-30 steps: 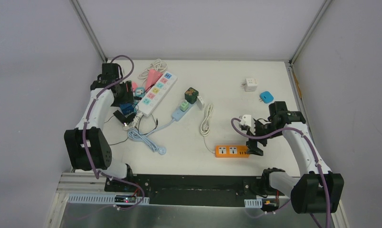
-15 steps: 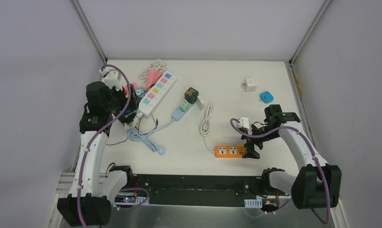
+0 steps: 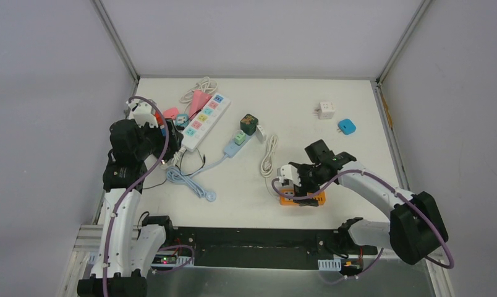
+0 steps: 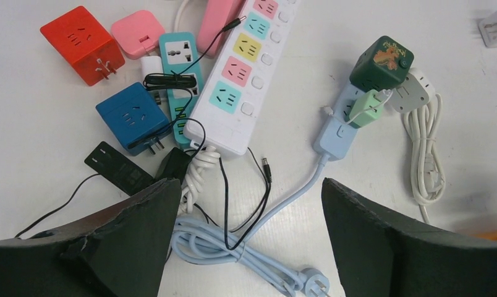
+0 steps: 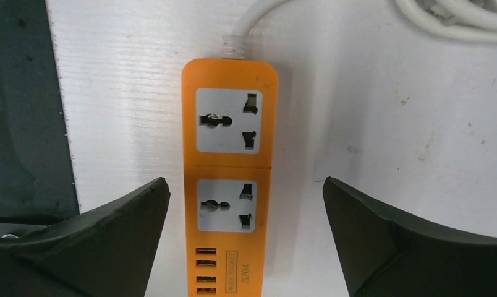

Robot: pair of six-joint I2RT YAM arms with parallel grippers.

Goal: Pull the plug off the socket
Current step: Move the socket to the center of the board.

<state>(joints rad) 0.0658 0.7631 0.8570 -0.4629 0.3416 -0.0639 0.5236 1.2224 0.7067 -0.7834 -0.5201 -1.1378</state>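
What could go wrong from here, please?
1. The right gripper hangs open over the orange strip, whose sockets are empty; closing there frees no plug.
2. The green cube sits plugged in the light blue strip, which nothing holds down; it may lift.
3. Loose black cables below the left gripper could snag.

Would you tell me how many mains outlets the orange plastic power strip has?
2. On the orange plastic power strip, one outlet sits nearest the white cord, the other beside the USB ports. Both are empty. Its end past the ports is cut off.
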